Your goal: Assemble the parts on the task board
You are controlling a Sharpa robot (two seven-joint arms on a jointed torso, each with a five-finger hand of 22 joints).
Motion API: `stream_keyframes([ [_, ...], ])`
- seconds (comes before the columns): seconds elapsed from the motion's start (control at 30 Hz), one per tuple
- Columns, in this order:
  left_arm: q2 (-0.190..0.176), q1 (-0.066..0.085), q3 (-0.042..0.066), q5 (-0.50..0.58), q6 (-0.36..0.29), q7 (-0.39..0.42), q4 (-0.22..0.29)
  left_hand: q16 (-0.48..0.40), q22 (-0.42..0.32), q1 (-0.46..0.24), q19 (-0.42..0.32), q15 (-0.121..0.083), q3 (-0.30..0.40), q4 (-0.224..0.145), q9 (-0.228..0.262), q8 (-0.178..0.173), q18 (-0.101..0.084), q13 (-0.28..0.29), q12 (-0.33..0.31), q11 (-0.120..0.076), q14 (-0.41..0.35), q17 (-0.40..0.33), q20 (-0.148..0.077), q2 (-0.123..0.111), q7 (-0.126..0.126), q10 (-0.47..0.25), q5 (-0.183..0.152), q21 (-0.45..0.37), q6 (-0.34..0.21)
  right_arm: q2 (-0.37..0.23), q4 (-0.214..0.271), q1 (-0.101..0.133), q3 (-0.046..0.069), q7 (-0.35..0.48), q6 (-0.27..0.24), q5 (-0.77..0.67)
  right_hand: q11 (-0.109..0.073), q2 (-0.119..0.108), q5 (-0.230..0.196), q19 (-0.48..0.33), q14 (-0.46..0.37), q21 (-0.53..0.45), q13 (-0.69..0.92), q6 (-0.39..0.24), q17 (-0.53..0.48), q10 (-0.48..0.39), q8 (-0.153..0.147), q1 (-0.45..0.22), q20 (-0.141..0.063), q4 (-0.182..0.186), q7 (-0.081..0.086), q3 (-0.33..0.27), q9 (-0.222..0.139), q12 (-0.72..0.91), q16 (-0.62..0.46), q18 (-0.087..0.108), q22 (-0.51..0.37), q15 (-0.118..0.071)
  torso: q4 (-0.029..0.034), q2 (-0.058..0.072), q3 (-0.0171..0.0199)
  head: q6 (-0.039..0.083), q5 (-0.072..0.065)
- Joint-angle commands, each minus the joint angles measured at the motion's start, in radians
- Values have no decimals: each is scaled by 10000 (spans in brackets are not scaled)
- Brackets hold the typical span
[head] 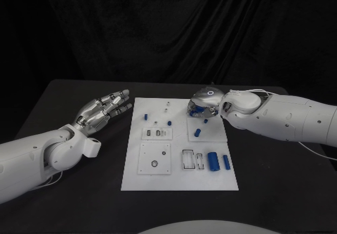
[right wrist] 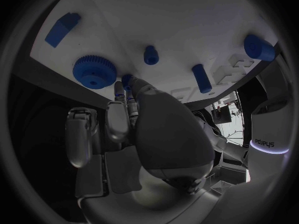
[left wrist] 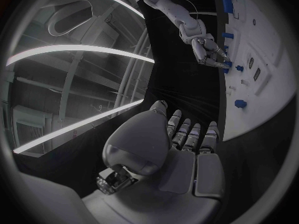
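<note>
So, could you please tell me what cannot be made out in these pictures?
- Head view: the right robot hand covers the parts beneath it on the task board.
- Right wrist view: whether its fingertips grip a small blue part; they hide it.
- Head view: board slots too small to read.

Left hand (head: 103,111) open, right hand (head: 202,106) fingers down.

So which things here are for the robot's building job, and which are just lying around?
For the job:
- white board
- blue gear
- two blue cylinders
- small blue pegs
- right hand, down on the board
- left hand, waiting with nothing in it

Just there:
- black table
- black curtain
</note>
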Motion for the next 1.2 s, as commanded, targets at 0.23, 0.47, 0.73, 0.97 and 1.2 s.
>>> stream_keyframes([
  [0.23,-14,-29,10,5,139,1156,14,-56,-11,108,-31,65,87,-18,15,-17,184,-13,-1,5,0,-9,72,-4,49,-59,56,42,-3,55,325,365,27,123,-862,485,-133,125,-217,211,29,-29,6,204,82,400,124,10,-60,-84,70,-69,431,-150,24,12,1438,-65,12,1,-1,-40,79],
  [0.47,3,-31,10,5,118,1155,13,-57,-13,112,-35,60,99,-22,16,-15,184,-12,3,5,-2,-10,70,-5,51,-57,56,38,3,525,148,726,79,48,-835,685,-106,105,-275,204,37,-41,-30,146,82,386,85,-42,-45,-77,88,-94,477,-280,12,15,1427,-42,8,11,-8,-117,128],
  [0.73,39,-31,10,5,90,1173,14,-74,-25,106,-78,3,131,-14,20,-11,186,-11,10,1,-37,-18,44,-30,62,-58,41,8,24,1350,-709,823,120,-170,-331,734,9,93,-386,178,13,-78,-100,-198,41,182,-155,-149,18,-23,166,-81,518,-677,-50,24,1396,36,20,27,-8,-252,168],
  [0.97,60,-31,10,5,90,1177,8,-77,-27,105,-84,-6,137,-13,20,-12,187,-12,5,0,-42,-19,39,-33,63,-62,40,4,21,1966,-1415,791,129,-317,20,742,61,72,-479,156,-13,-104,-96,-368,24,96,-286,-217,63,20,206,-67,534,-879,-82,32,1374,80,58,68,-20,-279,156],
  [1.2,104,-31,10,5,102,1183,5,-77,-27,105,-84,-6,137,-13,20,-12,187,-12,5,0,-42,-19,39,-33,63,-62,40,4,21,2329,-1775,722,141,-338,227,744,75,50,-594,143,-40,-120,-90,-465,-9,42,-367,-293,89,67,208,-73,549,-989,-117,37,1364,101,118,179,-30,-213,75],
])
